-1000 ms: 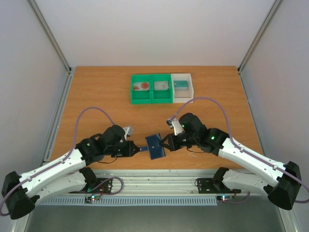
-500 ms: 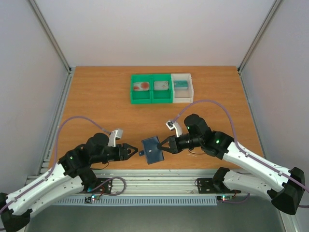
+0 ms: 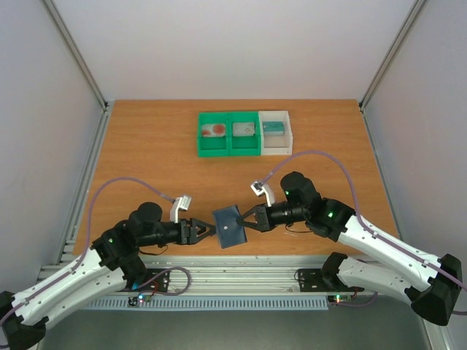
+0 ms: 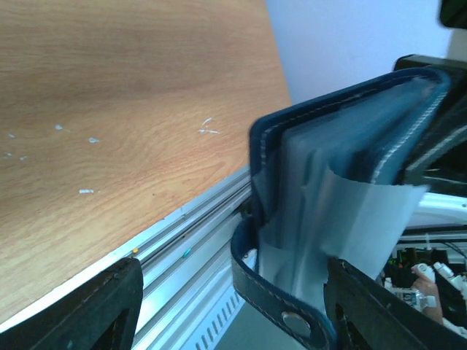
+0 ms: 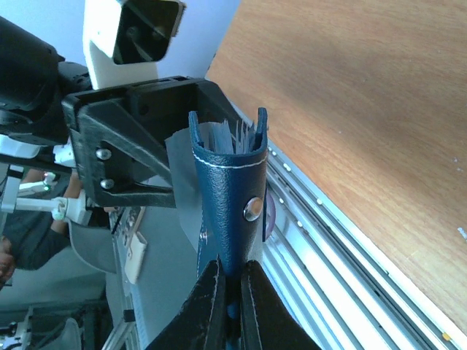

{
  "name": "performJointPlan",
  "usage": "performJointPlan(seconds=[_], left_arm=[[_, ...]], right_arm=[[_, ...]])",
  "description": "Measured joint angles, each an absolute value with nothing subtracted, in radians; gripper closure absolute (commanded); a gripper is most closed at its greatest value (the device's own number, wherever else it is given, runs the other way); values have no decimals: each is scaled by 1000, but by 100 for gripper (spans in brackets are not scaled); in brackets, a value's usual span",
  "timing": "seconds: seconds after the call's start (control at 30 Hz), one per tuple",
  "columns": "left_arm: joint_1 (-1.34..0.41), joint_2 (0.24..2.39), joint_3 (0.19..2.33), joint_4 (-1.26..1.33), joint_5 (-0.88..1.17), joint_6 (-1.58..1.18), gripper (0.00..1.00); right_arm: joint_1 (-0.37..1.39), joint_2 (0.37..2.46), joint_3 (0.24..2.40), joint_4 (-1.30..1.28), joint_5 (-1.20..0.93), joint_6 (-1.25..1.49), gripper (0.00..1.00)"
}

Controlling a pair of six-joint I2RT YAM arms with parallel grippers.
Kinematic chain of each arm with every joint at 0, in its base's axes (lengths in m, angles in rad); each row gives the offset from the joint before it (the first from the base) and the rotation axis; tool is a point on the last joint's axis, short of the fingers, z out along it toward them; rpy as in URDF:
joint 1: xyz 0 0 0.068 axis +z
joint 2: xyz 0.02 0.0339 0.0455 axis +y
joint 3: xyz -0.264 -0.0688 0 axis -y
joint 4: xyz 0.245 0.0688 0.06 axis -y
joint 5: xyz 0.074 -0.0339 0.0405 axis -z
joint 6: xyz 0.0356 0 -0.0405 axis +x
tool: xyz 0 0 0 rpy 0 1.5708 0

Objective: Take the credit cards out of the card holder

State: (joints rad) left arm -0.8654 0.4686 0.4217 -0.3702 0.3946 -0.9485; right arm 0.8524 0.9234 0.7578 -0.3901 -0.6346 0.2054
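Left pincer first: a second ago it was pressed together at the left edge of the holder. Then the arm drew back, the fingers parted, and now it has come forward again with its black fingers spread wide.

Right pincer has not altered. It stays pinched on the right edge of the flat dark blue-grey folding card holder with black edges. It keeps the holder lifted over the near edge of the orange-brown wooden table, a little further left than before.

Across the table, well apart from both arms, stand the green plastic two-compartment bin and the white plastic bin beside it. In them lie a pale grey-white card with a red blotch, a pale greyish card and a teal card.

From the left wrist, the holder's open mouth sits between the spread fingers, showing clear sleeves and a pale translucent sheet. Whether a card remains inside I cannot tell.

I judge that the left arm has reset and is lining up a fresh pinch into that mouth, so the emptying may not be finished.

Smallest is the round metal snap stud, which faces the right wrist camera.
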Motion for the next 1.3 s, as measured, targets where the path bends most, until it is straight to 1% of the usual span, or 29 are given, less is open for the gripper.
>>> performJointPlan(seconds=[0.27, 0.73, 1.1, 1.3], left_arm=[[-865, 564, 422, -329, 406, -915, 35], [-865, 579, 422, -263, 424, -916, 27], [-865, 612, 423, -274, 411, -896, 24], [-865, 644, 428, -274, 418, -873, 20]], right_arm=[[852, 939, 756, -369, -646, 229, 99], [852, 960, 751, -361, -648, 228, 99], [852, 967, 751, -370, -646, 203, 99], [852, 970, 751, -411, -619, 175, 99]])
